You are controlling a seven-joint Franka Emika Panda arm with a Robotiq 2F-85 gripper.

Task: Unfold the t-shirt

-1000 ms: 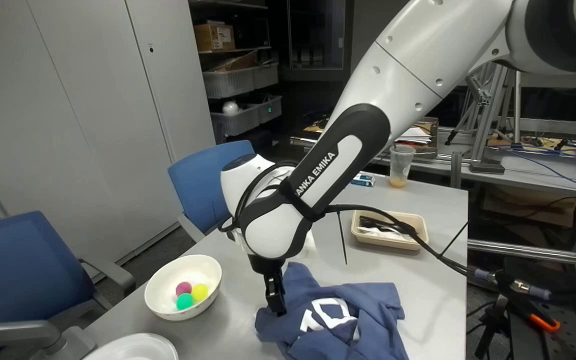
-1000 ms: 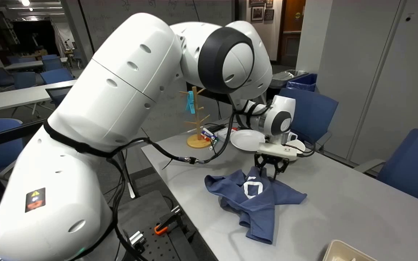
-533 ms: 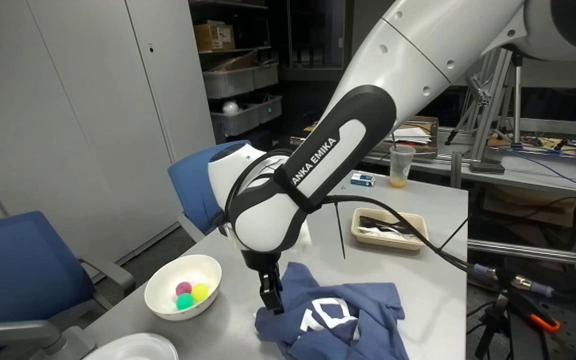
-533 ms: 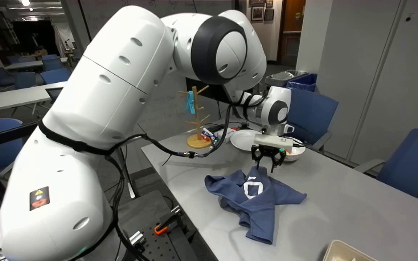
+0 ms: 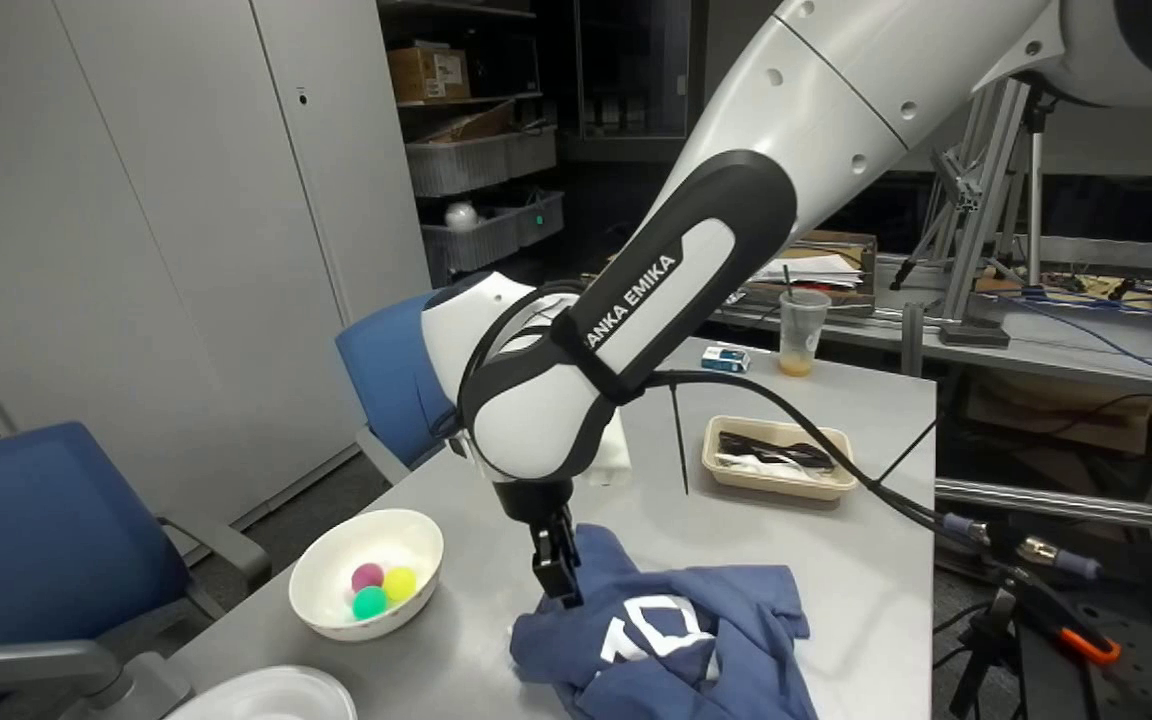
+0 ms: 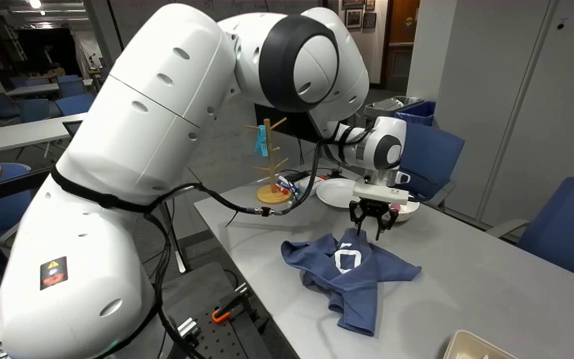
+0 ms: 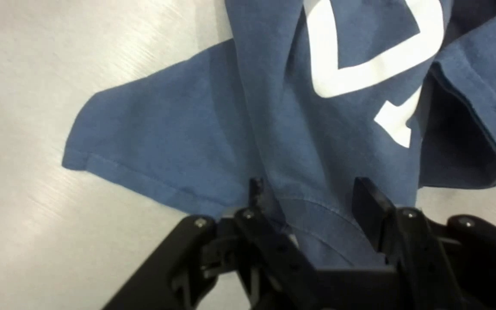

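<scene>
A: Which step is being worked on?

B: A grip is being lined up, it would seem. The tool [image 7: 309,191] is being held at or just above a stitched edge [image 7: 317,215] of the t-shirt [image 6: 359,294], its jaws moderately parted; cloth is being seen through the gap, and nothing is being gripped. Whether the cloth is being touched is not being settled by the views.

A: By what is the t-shirt being carried?

B: By the table [image 6: 456,279], where it is being shown rumpled and folded over itself, printed side up, near the bowl [image 5: 411,530]. Most of the unfolding is being judged undone.

A: What is being called for next?

B: Probably a short descent, with one layer being pinched, then an outward pull. If two are being caught, the t-shirt may only be dragged.

A: What is being counted?

B: One t-shirt and one tool. In the one bowl a pink ball [image 5: 367,575], a yellow ball [image 5: 400,584] and a green ball [image 5: 369,602] are being held, three in all. By the table one plate [image 6: 334,193], one tray [image 5: 771,484], one cup [image 5: 802,330], one packet [image 5: 726,360] and one wooden rack [image 6: 273,195] are also being carried; by the last, one blue clip [image 6: 262,142] is being held. The markers [image 6: 286,182] and the utensils [image 5: 781,450] are being left uncounted, as they are overlapping.
</scene>
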